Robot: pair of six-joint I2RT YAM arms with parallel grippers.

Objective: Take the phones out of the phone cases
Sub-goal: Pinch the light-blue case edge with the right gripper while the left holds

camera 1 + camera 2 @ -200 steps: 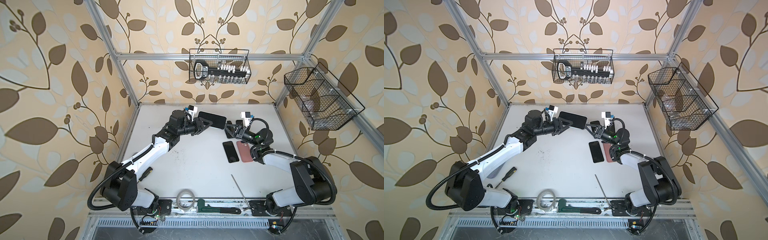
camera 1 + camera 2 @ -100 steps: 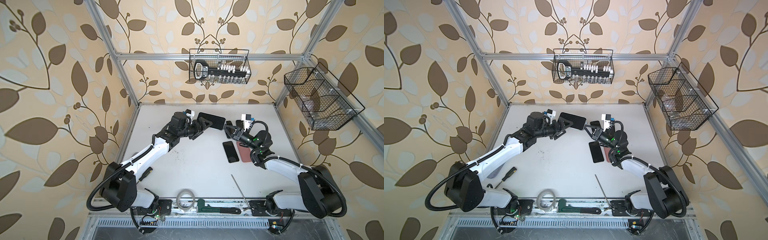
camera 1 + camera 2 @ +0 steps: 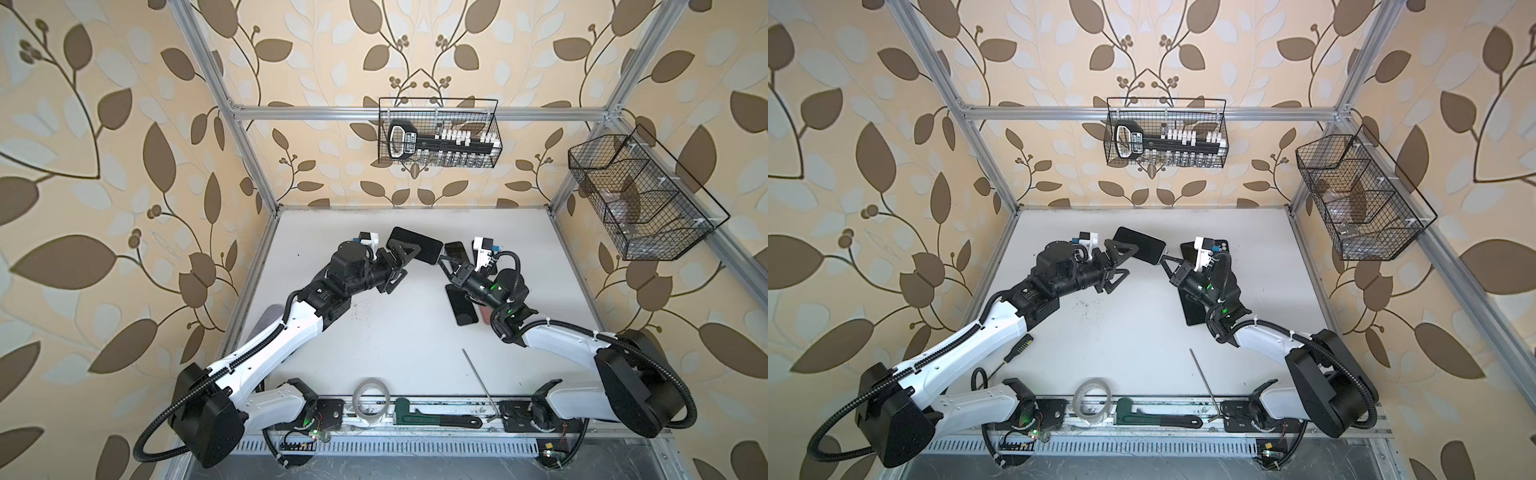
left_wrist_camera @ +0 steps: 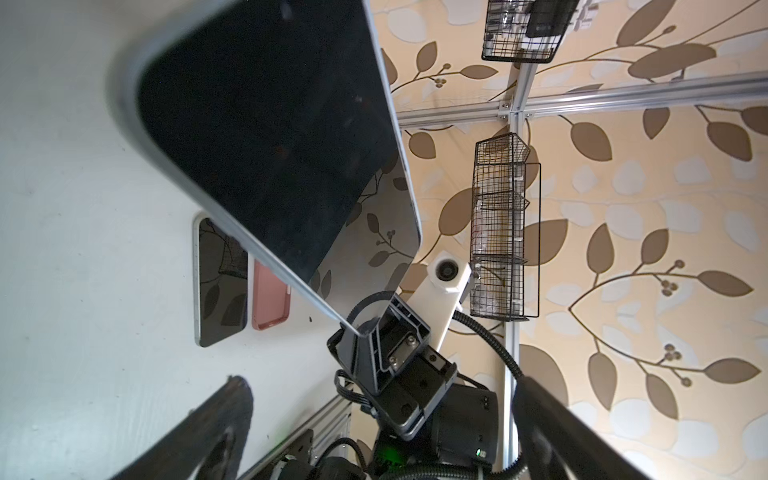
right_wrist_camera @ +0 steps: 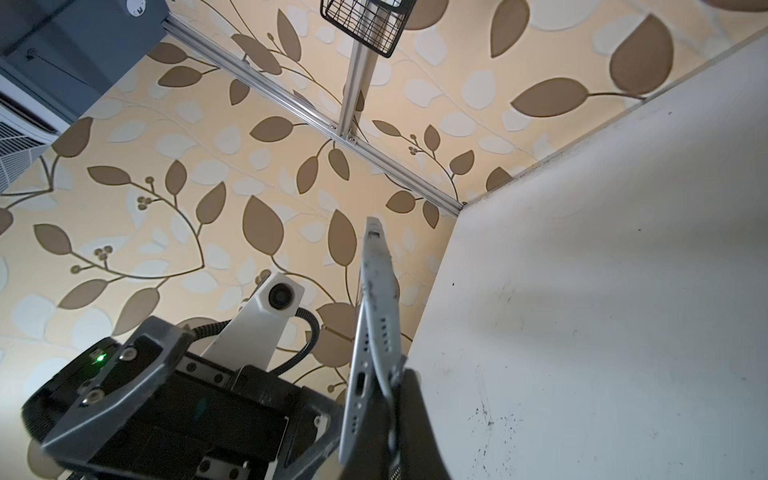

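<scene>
The phone (image 3: 415,245) (image 3: 1139,245) hangs in the air over the back of the table in both top views, dark screen up, with a grey phone case rim around it. My right gripper (image 3: 444,262) (image 3: 1165,259) is shut on its near corner. In the left wrist view the screen (image 4: 270,145) fills the upper left-middle of the frame and the right gripper (image 4: 365,332) pinches its corner. In the right wrist view the grey edge (image 5: 376,311) splits into two strips at my fingers (image 5: 413,415). My left gripper (image 3: 401,268) (image 3: 1121,266) stands open beside the phone's other end.
On the table under the right arm lie a second dark phone (image 3: 461,307) (image 4: 220,282), a pink case (image 4: 270,295) and a black case (image 3: 1221,245). Wire baskets (image 3: 438,133) (image 3: 640,199) hang on the walls. Tape roll (image 3: 371,401), wrench (image 3: 436,417), rod (image 3: 480,382) and screwdriver (image 3: 1017,349) lie near the front.
My left gripper has opened and let go of the phone. The right gripper still pinches the phone's corner, and the phone stays in the air.
</scene>
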